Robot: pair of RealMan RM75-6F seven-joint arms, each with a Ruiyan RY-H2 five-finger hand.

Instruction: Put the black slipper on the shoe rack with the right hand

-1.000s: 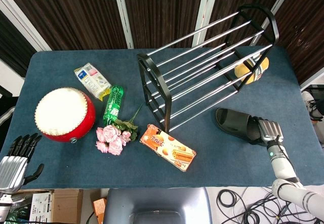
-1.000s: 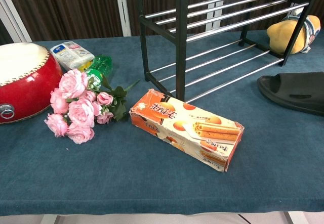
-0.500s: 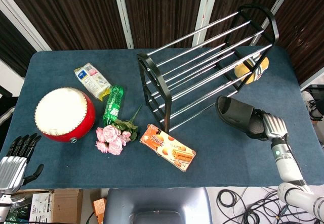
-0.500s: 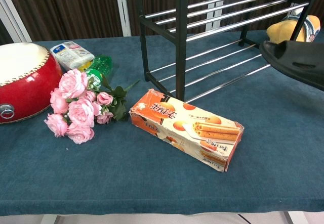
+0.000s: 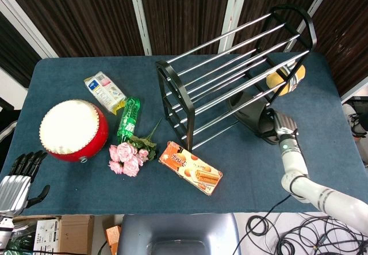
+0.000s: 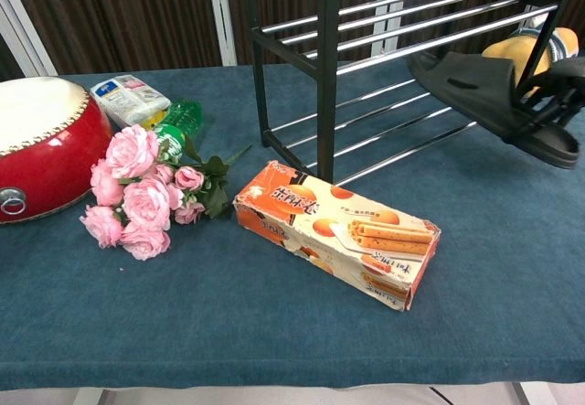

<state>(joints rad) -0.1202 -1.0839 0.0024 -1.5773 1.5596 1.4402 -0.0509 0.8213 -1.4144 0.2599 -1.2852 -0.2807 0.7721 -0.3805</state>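
Observation:
The black slipper [image 5: 252, 115] is off the table, held at its heel end by my right hand [image 5: 280, 126]. Its toe pokes in among the lower rails of the black shoe rack [image 5: 230, 65] from the rack's right front side. In the chest view the slipper [image 6: 480, 90] tilts, toe up over the lower rails of the shoe rack [image 6: 327, 67], heel lower at the right. There my right hand [image 6: 561, 92] shows only as dark fingers at the frame's right edge. My left hand [image 5: 15, 185] hangs open off the table's front left corner, holding nothing.
An orange biscuit box [image 5: 190, 167] lies in front of the rack. Left of it are pink roses [image 5: 127, 157], a green bottle [image 5: 129, 118], a white packet [image 5: 104, 92] and a red drum [image 5: 73, 130]. A yellow plush toy [image 5: 286, 77] sits behind the rack's right end.
My right hand has lifted the slipper off the table and carried it left and away from me, pushing its toe in among the rack's lower rails. The left hand has stayed put.

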